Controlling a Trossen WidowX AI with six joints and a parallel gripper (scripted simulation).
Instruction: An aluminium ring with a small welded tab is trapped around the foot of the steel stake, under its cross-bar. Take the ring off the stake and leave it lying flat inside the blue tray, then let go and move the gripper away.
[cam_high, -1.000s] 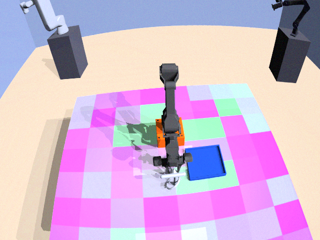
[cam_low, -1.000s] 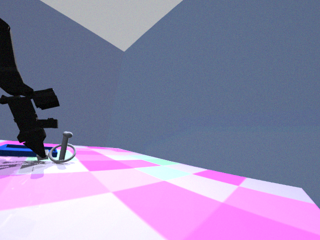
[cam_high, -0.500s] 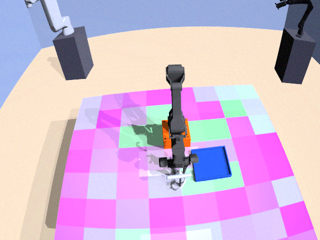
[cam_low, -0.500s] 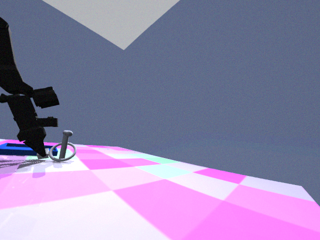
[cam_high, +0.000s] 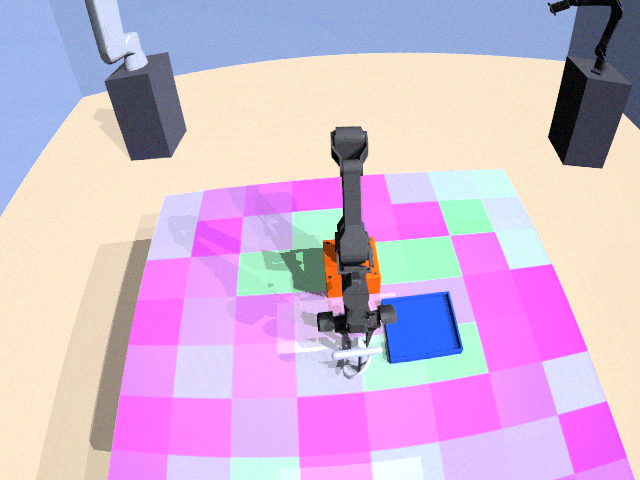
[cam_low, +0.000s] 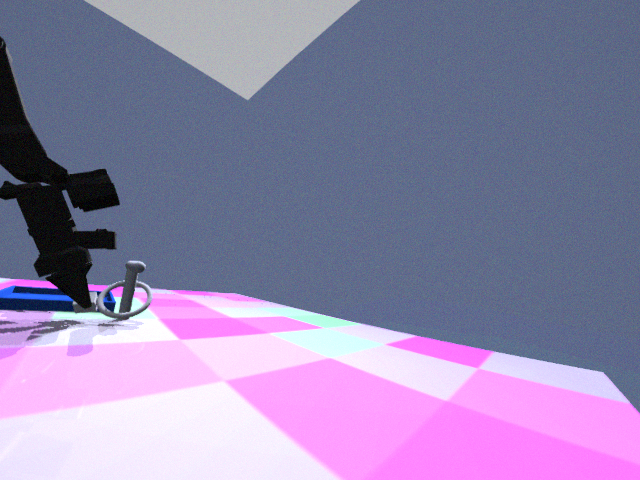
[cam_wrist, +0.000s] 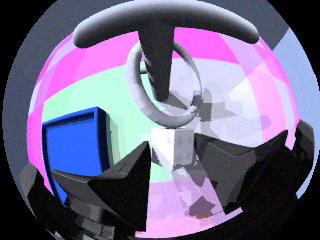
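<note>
Your gripper (cam_high: 356, 345) (cam_low: 88, 310) (cam_wrist: 171, 142) pinches the welded tab (cam_low: 93, 301) (cam_wrist: 173, 146), the right place to hold. In the wrist view, the ring (cam_high: 351, 376) (cam_low: 149, 299) (cam_wrist: 135, 95) circles the stake (cam_high: 360, 361) (cam_low: 129, 289) (cam_wrist: 159, 65) at twelve o'clock from it; expect light, rigid, slippery metal.

The tray (cam_high: 422, 326) (cam_low: 38, 302) (cam_wrist: 75, 155) is solid blue; the table top (cam_high: 330, 423) (cam_low: 289, 413) (cam_wrist: 200, 45) is patchworked pink, green and lilac.
</note>
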